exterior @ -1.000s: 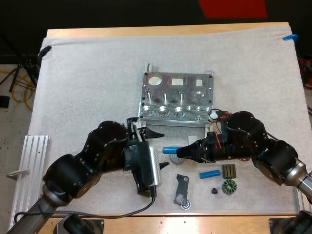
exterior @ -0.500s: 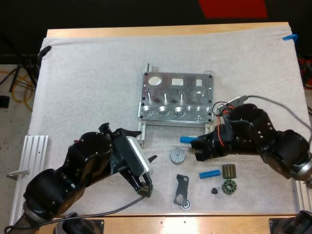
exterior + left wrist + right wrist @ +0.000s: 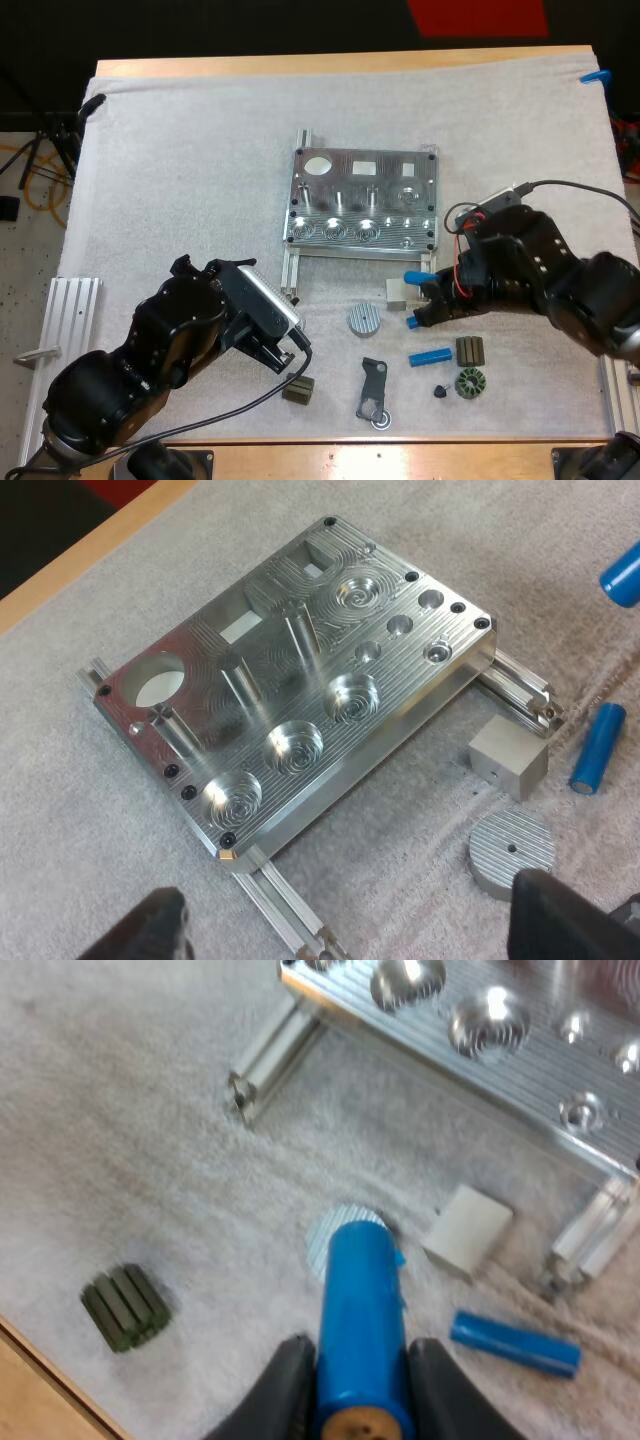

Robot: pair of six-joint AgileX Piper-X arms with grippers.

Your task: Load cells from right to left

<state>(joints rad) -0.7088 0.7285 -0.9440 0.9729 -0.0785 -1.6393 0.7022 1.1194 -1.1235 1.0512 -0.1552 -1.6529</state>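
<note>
The metal fixture (image 3: 362,200) lies mid-mat, its round pockets along the near edge (image 3: 300,745). My right gripper (image 3: 422,300) hovers just off the fixture's near right corner, shut on a blue cylinder (image 3: 358,1330) that stands steeply tilted, its tip (image 3: 412,275) toward the fixture. A second blue cylinder (image 3: 430,356) lies loose on the mat (image 3: 598,748) (image 3: 515,1343). My left gripper (image 3: 288,350) is high up and left of the fixture, its fingers (image 3: 150,930) wide apart and holding nothing.
A ridged metal disc (image 3: 364,319) and a small square block (image 3: 397,291) sit before the fixture. Dark parts lie near the front edge: a ribbed block (image 3: 297,389), a bracket (image 3: 373,390), another ribbed block (image 3: 470,350), a toothed ring (image 3: 468,382). An aluminium rail (image 3: 60,350) lies far left.
My left arm has pulled back toward the left, uncovering a ribbed block. My right gripper carried the blue cylinder right and toward the fixture, tipping it more upright.
</note>
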